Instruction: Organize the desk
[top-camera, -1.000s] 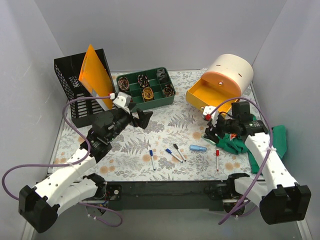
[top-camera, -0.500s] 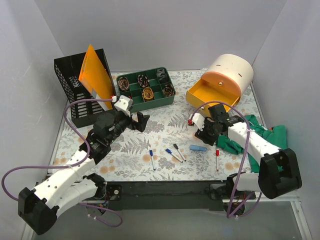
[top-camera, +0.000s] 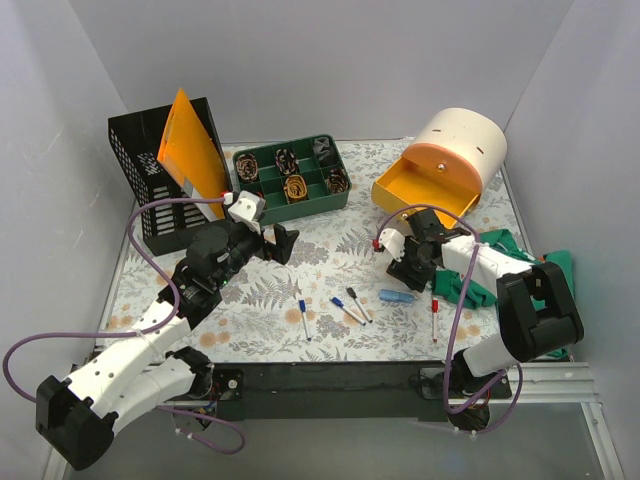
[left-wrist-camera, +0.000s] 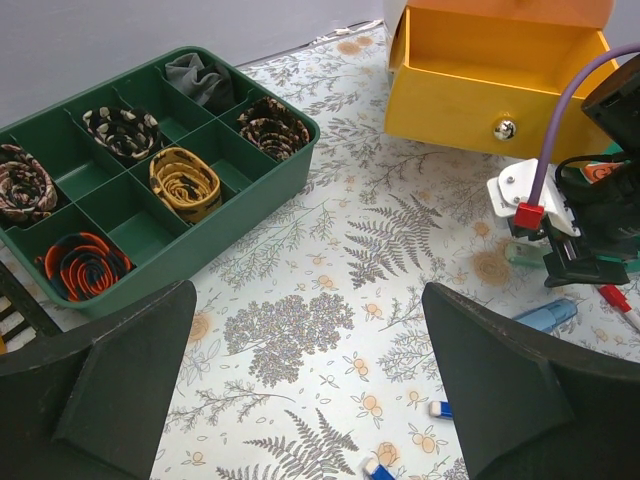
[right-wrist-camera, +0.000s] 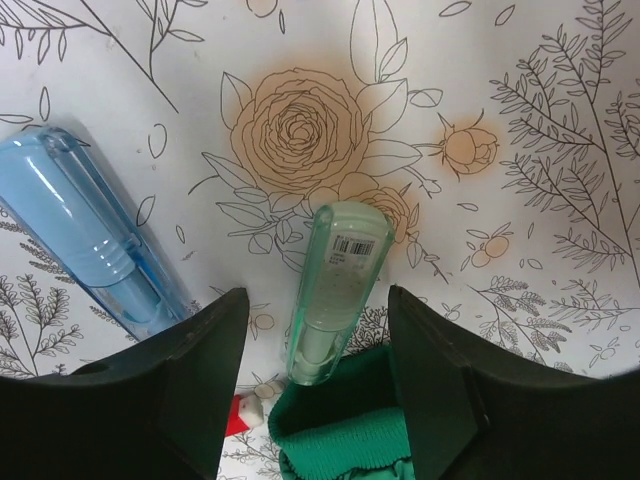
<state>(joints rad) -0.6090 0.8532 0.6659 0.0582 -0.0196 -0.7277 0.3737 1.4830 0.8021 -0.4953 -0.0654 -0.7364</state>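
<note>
Above desk (top-camera: 340, 262), right tool (right-wrist-camera: 317, 292) lowered, spread astride green tube (right-wrist-camera: 340, 270), left tool (left-wrist-camera: 308, 300) spread.

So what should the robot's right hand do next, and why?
Probably shut the right hand on the pale green tube. Its fingers are open with that tube lined up between them, lying loose on the desk, one end by the green cloth.
</note>
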